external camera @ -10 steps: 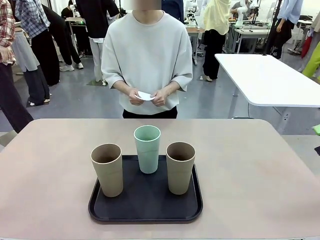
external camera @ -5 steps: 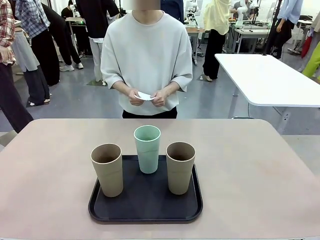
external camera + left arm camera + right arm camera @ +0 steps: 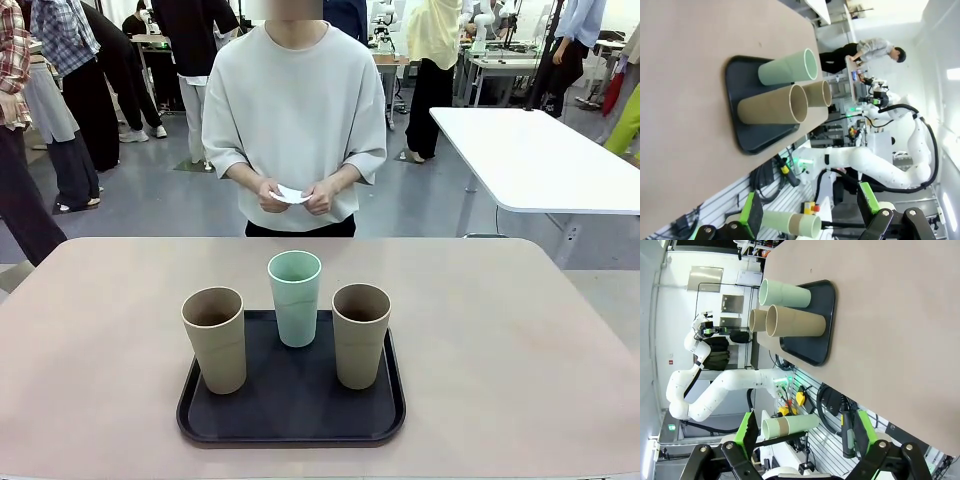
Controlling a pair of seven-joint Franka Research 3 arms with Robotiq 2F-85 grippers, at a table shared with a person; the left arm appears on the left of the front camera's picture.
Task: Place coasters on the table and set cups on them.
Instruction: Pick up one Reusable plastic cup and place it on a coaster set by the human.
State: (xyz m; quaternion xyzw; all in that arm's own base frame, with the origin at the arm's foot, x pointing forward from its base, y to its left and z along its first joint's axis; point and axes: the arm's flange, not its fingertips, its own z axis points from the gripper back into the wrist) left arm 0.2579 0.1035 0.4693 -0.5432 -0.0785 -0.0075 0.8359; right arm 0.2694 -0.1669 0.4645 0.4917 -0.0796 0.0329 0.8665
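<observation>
3 cups (image 3: 295,300) stand upright on the black tray (image 3: 290,428), gathered there like a serving set waiting to be dealt out. The mint cup (image 3: 295,298) is at the tray's far edge, and the left tan cup (image 3: 214,338) and right tan cup (image 3: 360,334) are on its near half, 1 toward each side. None touches its neighbour, so each leaves room for a grasp from the side.

Beyond the tray, across the counter (image 3: 500,330), the person's hands (image 3: 322,197) meet at waist height and pinch the white coasters (image 3: 290,192) between them. That puts the coasters off the counter and well apart from the tray; how many sheets are in that stack I cannot tell. Sensible order, I'd say: paper goes down first and cups follow, so nothing should lift until a coaster lies beside the tray.

Both arms hang back on the robot's side of the tray. Left jaws are apart, green pads (image 3: 751,216) wide with nothing gripped. Right jaws are apart too, pads (image 3: 746,429) bare. 0 coasters laid, 0 cups moved: the job looks to be at its opening step.
</observation>
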